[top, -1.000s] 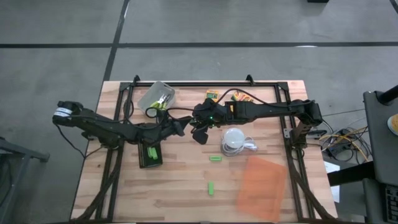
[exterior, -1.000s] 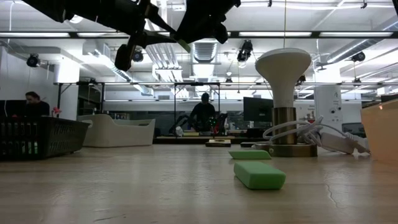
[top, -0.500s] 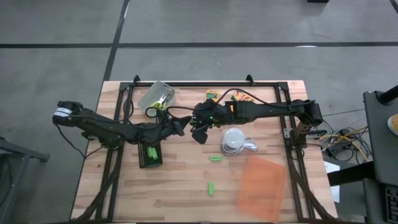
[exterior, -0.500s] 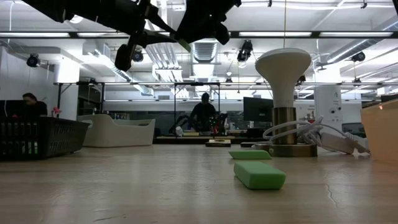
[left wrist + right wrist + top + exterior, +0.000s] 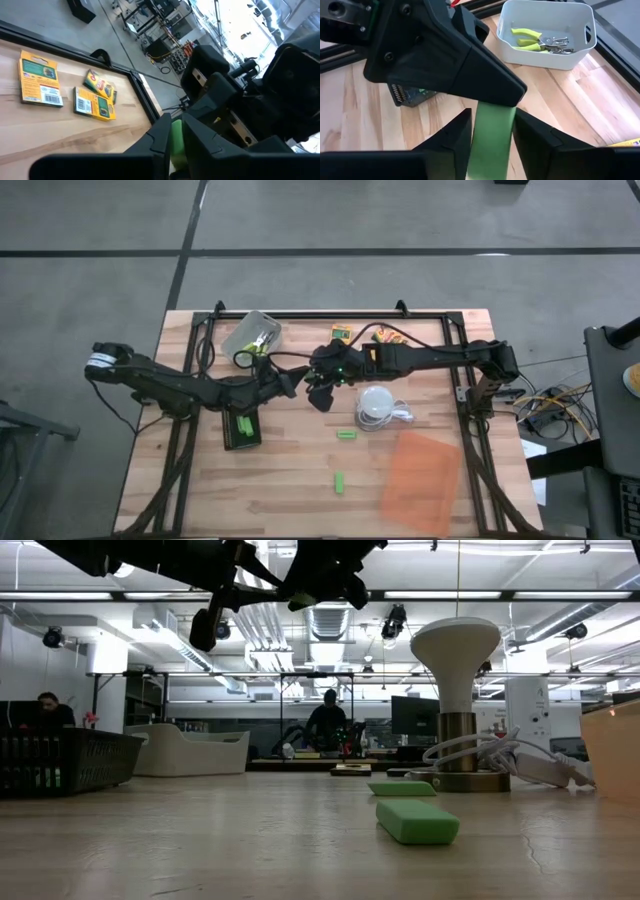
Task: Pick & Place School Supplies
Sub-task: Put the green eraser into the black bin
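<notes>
Above the desk's [image 5: 300,470] middle, a handover: the left gripper [image 5: 176,131] is clamped on a green stick [image 5: 490,132] between the right gripper's [image 5: 492,127] loosening fingers; next, probably the black tray [image 5: 241,430].

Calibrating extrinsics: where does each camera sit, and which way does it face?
High: overhead, straight down on wooden table; both arms show.
Low: table-top height, level into room; arms overhead.
Left wrist: past left gripper, shut on stubby bright-green stick.
Right wrist: past right gripper, toward table.
Both wrist views share that stick.
</notes>
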`<act>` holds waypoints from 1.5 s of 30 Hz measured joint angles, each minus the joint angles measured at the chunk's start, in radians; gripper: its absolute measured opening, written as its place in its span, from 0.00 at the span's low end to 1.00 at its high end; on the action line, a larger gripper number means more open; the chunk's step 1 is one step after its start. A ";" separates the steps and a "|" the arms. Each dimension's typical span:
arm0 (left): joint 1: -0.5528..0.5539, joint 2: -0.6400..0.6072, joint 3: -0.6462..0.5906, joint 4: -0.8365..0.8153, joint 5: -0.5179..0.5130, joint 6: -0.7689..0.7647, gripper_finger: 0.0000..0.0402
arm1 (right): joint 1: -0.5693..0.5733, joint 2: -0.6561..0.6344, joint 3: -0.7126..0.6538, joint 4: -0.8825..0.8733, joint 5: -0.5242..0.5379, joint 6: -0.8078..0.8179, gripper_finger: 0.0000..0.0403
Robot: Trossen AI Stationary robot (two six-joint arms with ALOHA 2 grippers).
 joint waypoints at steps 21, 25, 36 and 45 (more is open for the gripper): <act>0.007 0.000 0.000 -0.013 -0.009 0.058 0.04 | 0.000 0.003 0.000 -0.096 0.002 -0.025 0.51; 0.012 0.000 0.000 -0.022 -0.009 0.059 0.01 | 0.000 0.003 0.000 -0.119 0.002 -0.025 0.51; 0.019 0.000 0.000 -0.026 -0.011 0.058 0.01 | 0.000 0.002 0.000 -0.123 0.002 -0.022 0.51; 0.024 0.000 0.000 -0.037 0.057 0.113 0.05 | 0.000 0.002 0.000 -0.173 -0.117 0.002 0.51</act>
